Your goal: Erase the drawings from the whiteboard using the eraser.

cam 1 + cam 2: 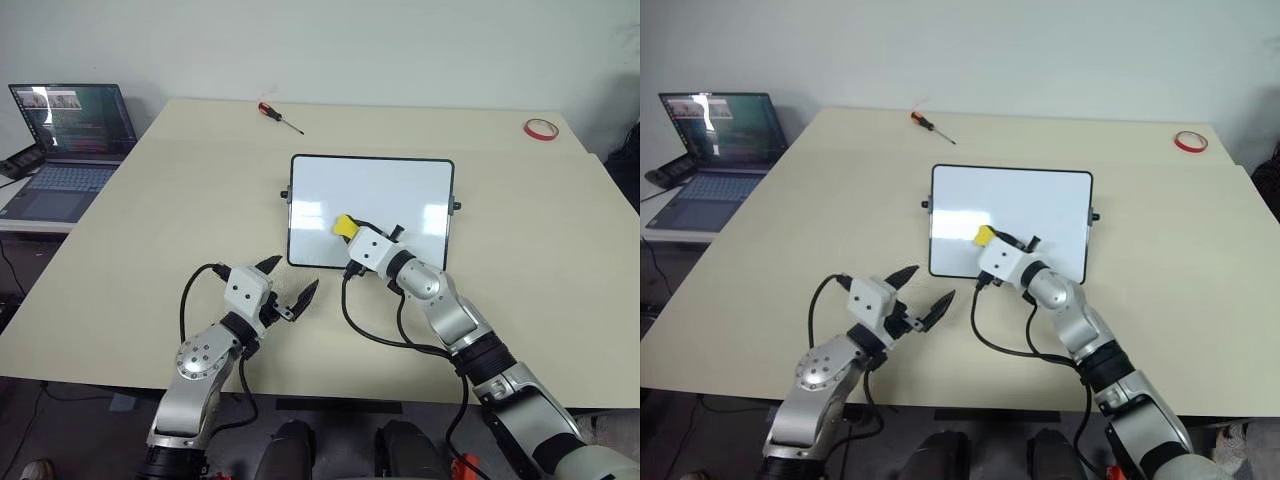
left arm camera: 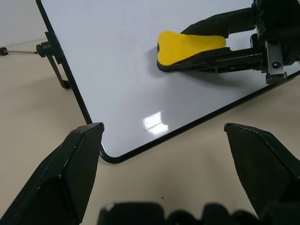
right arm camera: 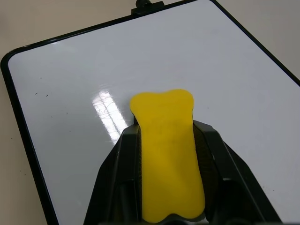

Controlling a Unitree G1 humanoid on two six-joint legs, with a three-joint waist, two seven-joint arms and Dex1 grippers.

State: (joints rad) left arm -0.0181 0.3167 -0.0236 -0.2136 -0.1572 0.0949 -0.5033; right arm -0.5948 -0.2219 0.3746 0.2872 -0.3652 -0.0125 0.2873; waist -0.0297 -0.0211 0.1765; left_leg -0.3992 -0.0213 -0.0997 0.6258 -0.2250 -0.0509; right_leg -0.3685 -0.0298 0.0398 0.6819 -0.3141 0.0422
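The whiteboard (image 1: 400, 190) lies on the tan table, black-framed with small side knobs. Its visible face is plain white with a few tiny specks (image 3: 37, 93); no drawings are in view. My right gripper (image 1: 349, 232) reaches over the board's near left part, shut on the yellow eraser (image 3: 166, 154). The eraser's dark underside rests on the board (image 2: 187, 44). My left gripper (image 1: 293, 277) hovers open just off the board's near left corner (image 2: 110, 157), with nothing between its fingers.
A red-handled screwdriver (image 1: 278, 115) lies beyond the board at the far side. A red tape ring (image 1: 541, 128) sits at the far right corner. An open laptop (image 1: 70, 140) stands on a side table to the left.
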